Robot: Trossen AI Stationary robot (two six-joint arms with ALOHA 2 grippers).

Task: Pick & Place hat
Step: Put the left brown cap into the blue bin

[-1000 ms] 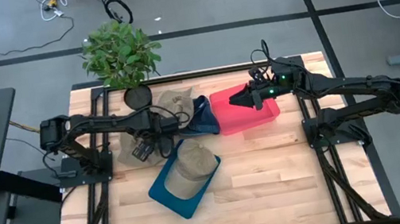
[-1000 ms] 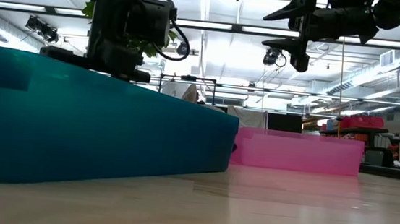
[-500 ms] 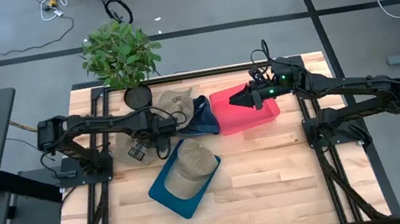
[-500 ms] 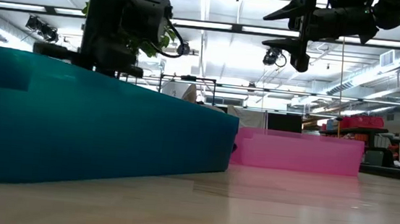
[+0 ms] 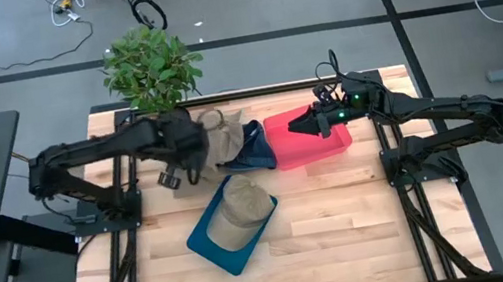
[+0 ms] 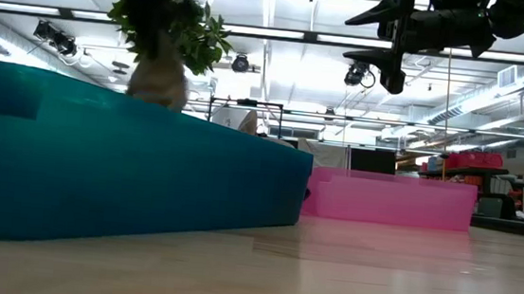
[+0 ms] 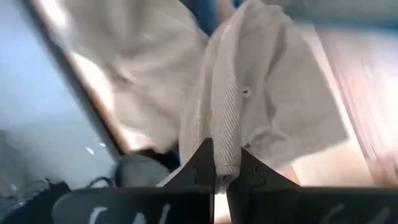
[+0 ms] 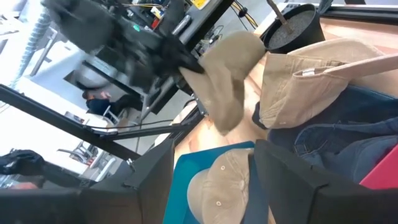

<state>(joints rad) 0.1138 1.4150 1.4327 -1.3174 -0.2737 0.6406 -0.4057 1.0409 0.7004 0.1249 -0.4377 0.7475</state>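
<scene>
The left gripper (image 7: pixel 217 180) has its jaws closed on a beige hat (image 7: pixel 249 106), held in the air near the counter's (image 5: pixel 345 217) far edge, beside the potted plant (image 5: pixel 151 71). The right gripper (image 5: pixel 298 125) hovers over the pink bin (image 5: pixel 318 146) with its jaws open. Another hat (image 5: pixel 242 208) lies in the blue bin (image 5: pixel 209 241).

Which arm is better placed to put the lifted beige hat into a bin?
Left: the left gripper is shut on the beige hat. The right gripper hangs open over the pink bin.
</scene>
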